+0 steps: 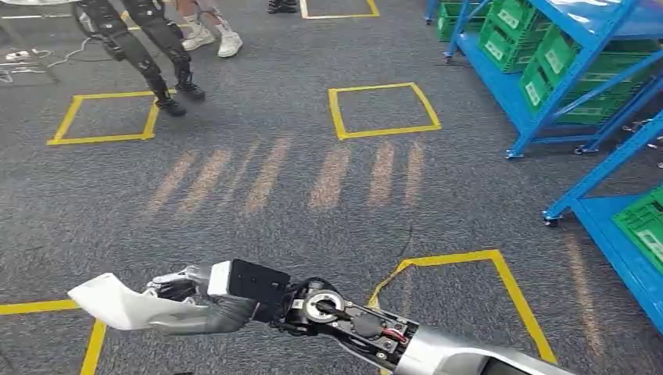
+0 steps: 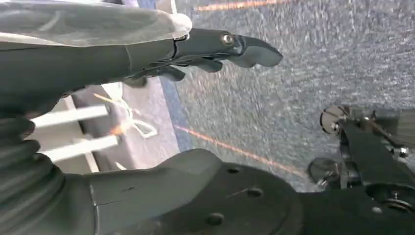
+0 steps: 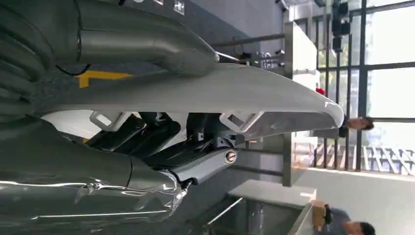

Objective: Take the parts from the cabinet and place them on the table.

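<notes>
You find the right robot hand [image 1: 184, 287] grasping the white part [image 1: 117, 306] — its long axis runs straight outward past the fingertips, along the forearm line. The left robot hand [image 2: 147, 58] carries nothing, fingers extended. Blue shelving is in sight — carry first.

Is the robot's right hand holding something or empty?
Holding. The right hand grips a white part, its fingers wrapped around it.

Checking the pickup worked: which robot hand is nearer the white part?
Right. The right robot hand grips the white part; the left robot hand hangs over carpet, holding nothing.
</notes>
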